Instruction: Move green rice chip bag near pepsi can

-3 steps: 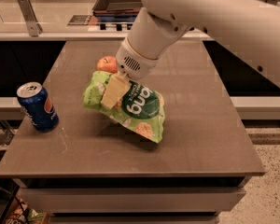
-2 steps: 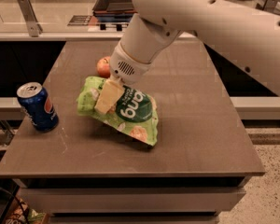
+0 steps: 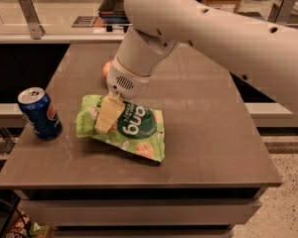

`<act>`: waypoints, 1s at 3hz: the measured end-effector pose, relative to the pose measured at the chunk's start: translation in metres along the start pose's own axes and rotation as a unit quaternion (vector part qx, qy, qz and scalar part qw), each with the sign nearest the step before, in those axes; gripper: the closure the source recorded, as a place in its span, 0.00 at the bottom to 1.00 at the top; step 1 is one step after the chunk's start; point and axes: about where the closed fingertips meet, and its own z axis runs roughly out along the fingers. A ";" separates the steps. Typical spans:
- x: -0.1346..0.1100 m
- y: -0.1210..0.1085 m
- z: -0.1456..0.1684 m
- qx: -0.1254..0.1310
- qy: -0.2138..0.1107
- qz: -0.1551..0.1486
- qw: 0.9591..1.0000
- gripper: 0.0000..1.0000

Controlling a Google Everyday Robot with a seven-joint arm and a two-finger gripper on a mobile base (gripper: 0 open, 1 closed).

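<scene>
The green rice chip bag (image 3: 134, 130) is light green with a dark green round logo and lies tilted at the table's front middle. My gripper (image 3: 106, 122) comes down from the big white arm and is opening at the bag's left part; one cream finger (image 3: 109, 114) lies across its top. The pepsi can (image 3: 38, 113), blue with a silver top, stands upright near the table's left edge, a short gap left of the bag.
An orange-red apple (image 3: 107, 68) sits behind the gripper, mostly hidden by the arm. The brown table (image 3: 208, 148) ends close in front and at the left by the can. A counter with a tray runs behind.
The gripper has carried the bag to the left and lower, so the bag's left end is closer to the pepsi can. The can has not moved.
</scene>
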 end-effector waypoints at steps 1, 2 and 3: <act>0.006 0.009 0.009 -0.013 0.012 -0.001 1.000 0.63; 0.006 0.010 0.010 -0.013 0.012 -0.002 1.000 0.39; 0.005 0.011 0.010 -0.013 0.013 -0.004 1.000 0.16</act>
